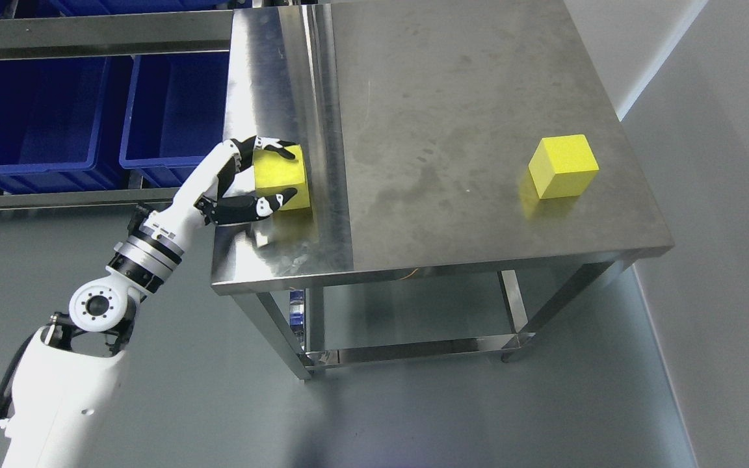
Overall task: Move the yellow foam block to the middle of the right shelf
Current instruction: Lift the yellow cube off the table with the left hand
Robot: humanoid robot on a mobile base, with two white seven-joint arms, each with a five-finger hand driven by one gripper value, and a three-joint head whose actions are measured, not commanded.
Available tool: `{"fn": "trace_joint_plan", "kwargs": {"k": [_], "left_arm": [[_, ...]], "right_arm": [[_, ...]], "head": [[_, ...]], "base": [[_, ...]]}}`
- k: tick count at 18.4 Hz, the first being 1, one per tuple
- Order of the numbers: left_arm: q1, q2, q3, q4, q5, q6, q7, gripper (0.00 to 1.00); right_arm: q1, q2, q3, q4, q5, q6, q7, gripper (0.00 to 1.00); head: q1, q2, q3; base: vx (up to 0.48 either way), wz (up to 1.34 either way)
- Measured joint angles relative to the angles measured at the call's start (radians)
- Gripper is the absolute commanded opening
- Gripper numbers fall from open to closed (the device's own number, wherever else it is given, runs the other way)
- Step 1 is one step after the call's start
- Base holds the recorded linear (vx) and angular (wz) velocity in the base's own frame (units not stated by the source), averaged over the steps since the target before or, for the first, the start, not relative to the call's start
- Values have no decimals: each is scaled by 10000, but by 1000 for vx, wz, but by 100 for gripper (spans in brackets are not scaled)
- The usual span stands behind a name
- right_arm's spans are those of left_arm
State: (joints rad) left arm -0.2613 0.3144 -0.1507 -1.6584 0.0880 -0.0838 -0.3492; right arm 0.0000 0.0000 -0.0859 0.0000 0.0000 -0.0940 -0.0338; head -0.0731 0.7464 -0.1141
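Yellow foam block (280,179) sits on the steel table (452,130), clamped between the left hand's fingers (280,151).

The hand (254,182) hides the yellow block's (283,177) left side.

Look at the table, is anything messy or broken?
Nothing is broken or spilled. The steel table has dull smudges in the middle. One yellow block sits alone near the right edge, turned a bit askew. The left hand has its fingers around the other yellow block near the left edge.
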Motion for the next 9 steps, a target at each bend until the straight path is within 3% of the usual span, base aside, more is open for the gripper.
{"fn": "trace_joint_plan", "kwargs": {"k": [5,9], "left_arm": [[-329,-135,557,8,-26,-1313,196,15],[-183,-270,1088,-2,230,-2270,1158,15]], "right_arm": [[0,0,0,0,0,27,0,100],[0,0,0,0,0,15,0,100]], "head": [[0,0,0],[0,0,0]], "base": [[0,0],[0,0]]}}
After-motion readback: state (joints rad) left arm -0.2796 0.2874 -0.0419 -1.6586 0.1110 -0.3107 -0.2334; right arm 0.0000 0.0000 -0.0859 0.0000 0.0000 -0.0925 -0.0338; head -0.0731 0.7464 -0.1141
